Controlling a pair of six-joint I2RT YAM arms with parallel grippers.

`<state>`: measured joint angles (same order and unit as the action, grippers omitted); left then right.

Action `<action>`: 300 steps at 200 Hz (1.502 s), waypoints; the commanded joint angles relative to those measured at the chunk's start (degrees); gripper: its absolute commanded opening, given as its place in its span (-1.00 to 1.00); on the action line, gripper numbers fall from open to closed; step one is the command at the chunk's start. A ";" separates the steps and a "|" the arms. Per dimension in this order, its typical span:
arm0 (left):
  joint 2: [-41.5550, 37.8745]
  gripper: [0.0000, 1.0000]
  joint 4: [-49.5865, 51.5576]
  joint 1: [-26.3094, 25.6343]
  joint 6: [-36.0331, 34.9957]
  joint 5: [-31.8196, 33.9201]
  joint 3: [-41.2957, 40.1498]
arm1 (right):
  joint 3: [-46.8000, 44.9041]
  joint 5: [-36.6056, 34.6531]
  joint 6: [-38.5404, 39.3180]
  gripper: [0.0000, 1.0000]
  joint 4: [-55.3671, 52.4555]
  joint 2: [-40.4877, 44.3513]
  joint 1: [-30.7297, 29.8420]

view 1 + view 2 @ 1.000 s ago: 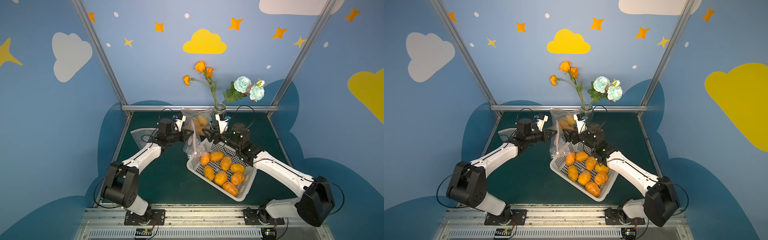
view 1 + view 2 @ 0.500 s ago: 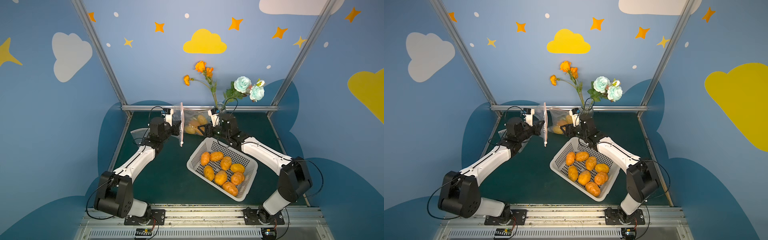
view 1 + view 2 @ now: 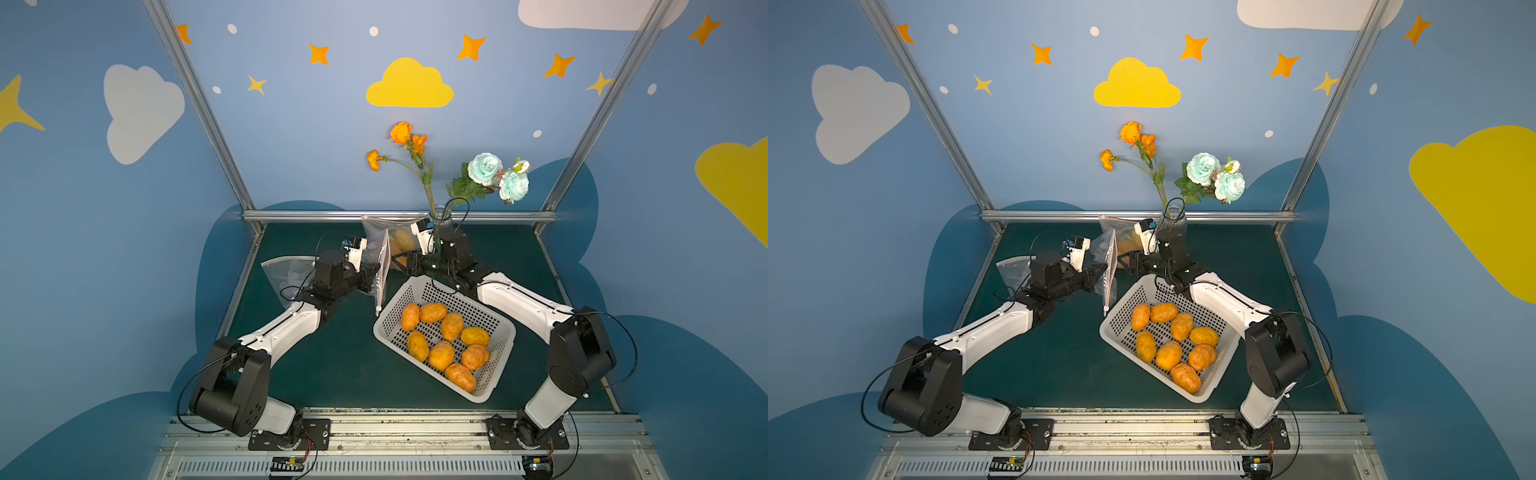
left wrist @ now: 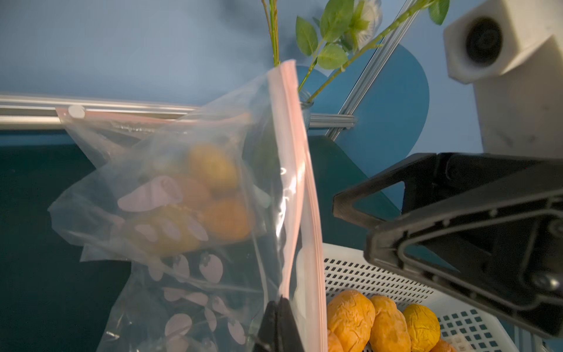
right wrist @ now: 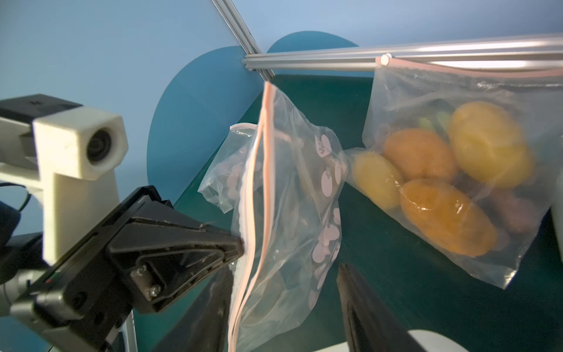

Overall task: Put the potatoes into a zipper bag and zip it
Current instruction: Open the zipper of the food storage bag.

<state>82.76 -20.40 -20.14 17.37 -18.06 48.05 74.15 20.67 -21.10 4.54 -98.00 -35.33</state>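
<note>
Potatoes (image 3: 441, 349), eight lumpy orange-yellow ones, lie in the white perforated plastic basket (image 3: 497, 362) on the dark green worktop (image 3: 332, 353). More sit inside another clear bag (image 5: 396, 91) at the back. My left gripper (image 5: 240, 243) has its jaws pinched on the pink-edged, clear printed zipper bag (image 5: 289, 189). My right gripper (image 5: 283, 271) has its jaws apart, just to the right of that bag.

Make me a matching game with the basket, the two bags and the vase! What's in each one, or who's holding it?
Things:
1. white basket
2. empty bag
3. full bag
4. glass vase

States:
A. flowers stand in it
B. pinched by the left gripper
C. loose potatoes lie in it
D. by the back rail, potatoes inside

Pairs: 1-C, 2-B, 3-D, 4-A
</note>
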 commanded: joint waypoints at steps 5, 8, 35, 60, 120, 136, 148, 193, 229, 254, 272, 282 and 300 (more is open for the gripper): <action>-2.16 -0.96 -3.05 -0.29 2.56 -1.87 -0.97 | 2.07 1.88 -0.60 0.12 1.23 -1.39 0.16; -2.22 -0.96 -3.07 -0.39 2.66 -1.97 -1.10 | 2.13 1.70 -0.61 0.11 1.12 -1.55 0.17; -2.34 -0.96 -3.76 -0.52 3.24 -2.57 -1.34 | 2.51 0.48 -0.67 0.07 0.27 -2.46 0.13; -1.60 -0.96 -3.70 -0.52 3.55 -2.62 -0.66 | 2.76 1.67 -0.39 0.05 0.12 -2.82 -0.11; 0.77 -0.96 -3.02 -0.55 4.07 -2.38 1.15 | -1.41 -0.50 1.49 0.16 2.49 1.01 -1.68; 0.82 -0.96 -3.07 -0.52 4.41 -3.06 1.41 | -0.52 -1.27 2.05 0.16 1.38 0.55 -2.35; 0.78 -0.96 -3.07 -0.62 4.45 -3.37 1.52 | 0.74 -2.28 2.39 0.16 0.05 -0.57 -2.71; 0.38 -0.96 -2.57 -0.60 4.29 -2.61 1.44 | 3.73 -5.58 2.22 0.03 -3.24 -3.78 -2.73; -0.03 -0.96 -1.86 -0.57 4.06 -0.85 1.29 | 2.43 -6.66 2.20 0.02 -2.70 -2.78 -2.55; -0.28 -0.96 -1.66 -0.57 4.33 -1.09 1.34 | 2.01 -7.63 2.30 0.02 -3.02 -2.63 -2.33; -0.32 -0.96 -1.84 -0.54 4.60 -2.51 1.64 | 2.50 -7.59 2.30 0.02 -3.24 -3.14 -2.37; -0.31 -0.96 -1.85 -0.53 4.82 -3.06 1.78 | 3.08 -7.07 2.21 0.00 -3.38 -3.58 -2.46; -0.34 -0.96 -1.89 -0.59 4.94 -3.34 1.88 | 3.98 -6.43 2.12 -0.05 -3.73 -4.37 -2.85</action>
<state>82.94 -22.37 -20.64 21.85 -19.99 48.10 76.14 14.09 -19.22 2.04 -100.82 -37.82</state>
